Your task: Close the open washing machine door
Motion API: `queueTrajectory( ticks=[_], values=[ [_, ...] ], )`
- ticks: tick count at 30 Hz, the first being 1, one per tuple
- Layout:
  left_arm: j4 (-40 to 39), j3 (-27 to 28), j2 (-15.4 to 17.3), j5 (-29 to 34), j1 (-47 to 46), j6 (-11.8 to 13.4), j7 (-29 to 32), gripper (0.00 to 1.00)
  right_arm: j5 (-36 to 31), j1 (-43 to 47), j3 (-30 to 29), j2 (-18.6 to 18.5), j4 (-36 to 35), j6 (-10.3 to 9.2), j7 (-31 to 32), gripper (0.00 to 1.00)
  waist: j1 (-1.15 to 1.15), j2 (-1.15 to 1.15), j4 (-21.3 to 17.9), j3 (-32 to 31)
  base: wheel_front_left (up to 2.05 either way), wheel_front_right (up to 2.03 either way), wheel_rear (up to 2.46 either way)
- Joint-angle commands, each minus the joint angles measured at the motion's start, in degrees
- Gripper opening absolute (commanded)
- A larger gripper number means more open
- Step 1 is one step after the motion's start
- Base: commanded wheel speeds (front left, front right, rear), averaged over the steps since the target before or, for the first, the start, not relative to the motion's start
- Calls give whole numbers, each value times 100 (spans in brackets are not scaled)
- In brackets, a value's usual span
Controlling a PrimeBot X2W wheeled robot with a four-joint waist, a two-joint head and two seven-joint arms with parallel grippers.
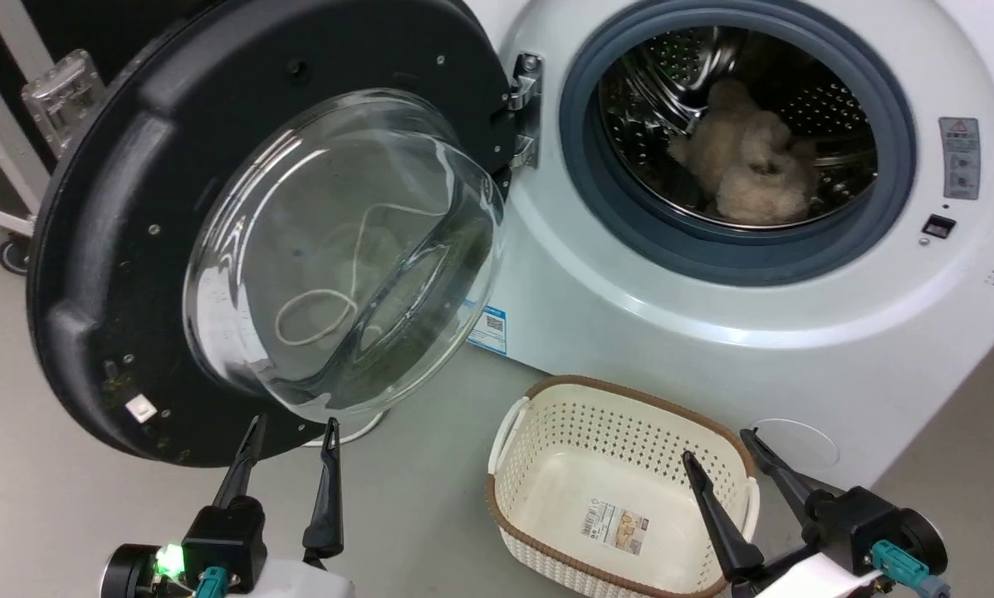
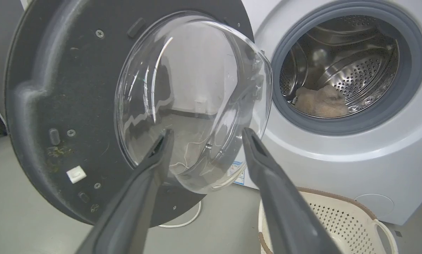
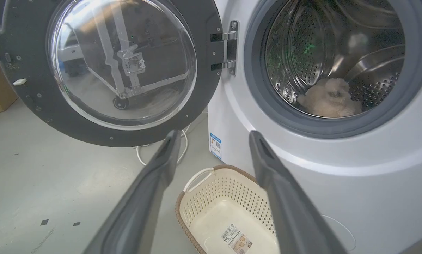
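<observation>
The white washing machine (image 1: 629, 324) (image 2: 337, 165) (image 3: 337, 183) fills the right of the head view, its steel drum holding a cream fluffy item (image 1: 750, 162). The washing machine door (image 1: 115, 232) (image 2: 55, 88) (image 3: 203, 88), black with a bulging glass bowl, stands swung wide open to the left on its metal hinge (image 1: 526, 108). My left gripper (image 1: 293, 436) (image 2: 205, 135) is open just below the door's lower rim, its tips in front of the glass bowl in the left wrist view. My right gripper (image 1: 721, 444) (image 3: 212, 135) is open over the basket, apart from the washer.
A cream perforated laundry basket (image 1: 546, 407) (image 2: 337, 218) (image 3: 203, 211) with a brown rim stands on the grey floor in front of the washer, with nothing in it but a label. A white cable (image 3: 182, 141) lies on the floor under the door. A metal frame (image 1: 61, 91) stands behind the door.
</observation>
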Motion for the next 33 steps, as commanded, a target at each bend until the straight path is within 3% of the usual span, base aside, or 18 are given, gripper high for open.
queueTrajectory(
  ticks=[1, 25, 26, 27, 33],
  values=[
    [-37, -17, 35, -31, 108, 22, -64, 100, 62, -70, 43, -53, 33, 3, -72, 100, 0, 0, 57, -3, 0, 0, 0],
    [-125, -27, 27, -116, 300, 61, -351, 100, 281, 31, 328, -139, 240, 4, -359, 100, 0, 0, 611, -37, 0, 0, 0],
    [-131, -38, 27, -121, 301, 41, -363, 45, 289, 43, 335, -143, 246, 4, -371, 100, 0, 0, 633, -40, 0, 0, 0],
    [-149, -42, 25, -131, 301, 27, -375, 0, 298, 57, 340, -146, 252, 4, -383, 100, 0, 0, 655, -44, 0, 0, 0],
    [-559, 267, -13, -480, 206, -37, -459, 0, 309, 256, 280, -133, 263, 5, -466, 100, 0, 0, 800, -81, 0, 0, 0]
  ],
)
